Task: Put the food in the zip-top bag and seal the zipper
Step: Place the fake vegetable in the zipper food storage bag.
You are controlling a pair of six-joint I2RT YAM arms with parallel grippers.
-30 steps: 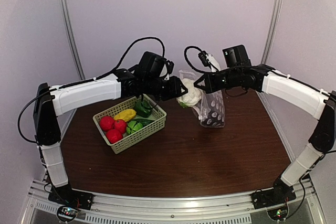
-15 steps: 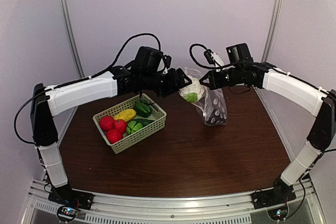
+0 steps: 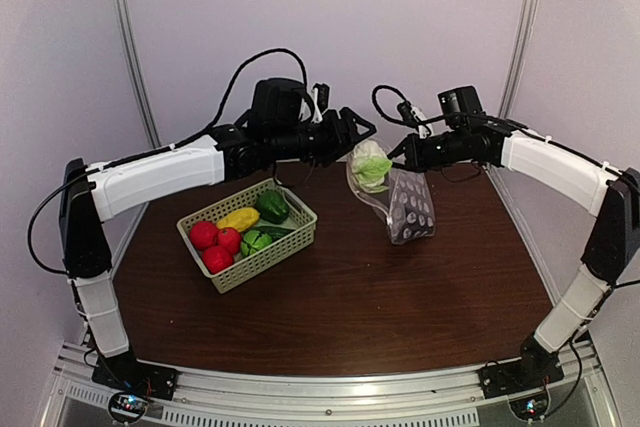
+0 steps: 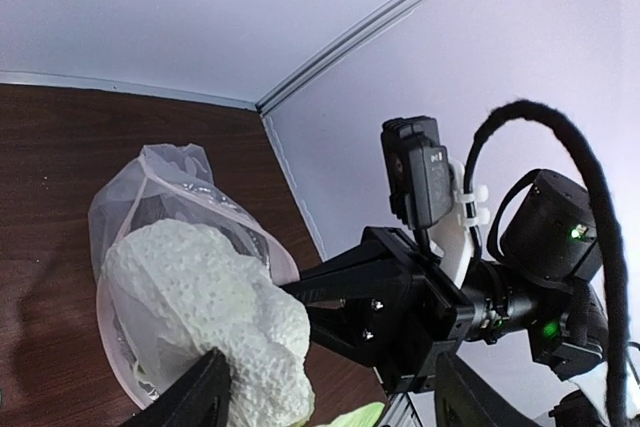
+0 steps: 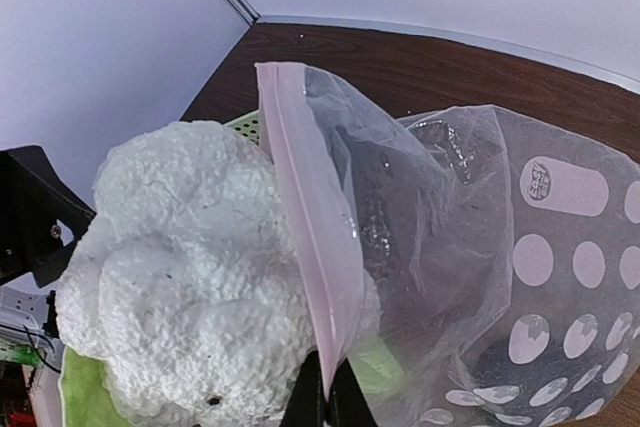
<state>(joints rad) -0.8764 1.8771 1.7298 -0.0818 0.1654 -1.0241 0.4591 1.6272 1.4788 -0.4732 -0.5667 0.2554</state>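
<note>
The white bumpy toy cauliflower (image 3: 372, 163) sits in the mouth of the clear dotted plastic bag (image 3: 412, 213), its rim pinched by the right gripper (image 5: 325, 394), while the left gripper (image 3: 358, 135) gapes wide beside it.

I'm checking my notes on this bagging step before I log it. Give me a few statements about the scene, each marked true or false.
1. The right gripper pinches the mouth edge of the zip-top bag. True.
2. The left gripper is shut on the cauliflower. False: its jaws stand open.
3. The basket holds no food. False: red fruits, a yellow piece and green pieces lie in it.
4. The cauliflower sits at the bag's mouth. True.
5. The bag lies flat with nothing holding it. False: it hangs from the right gripper.
</note>
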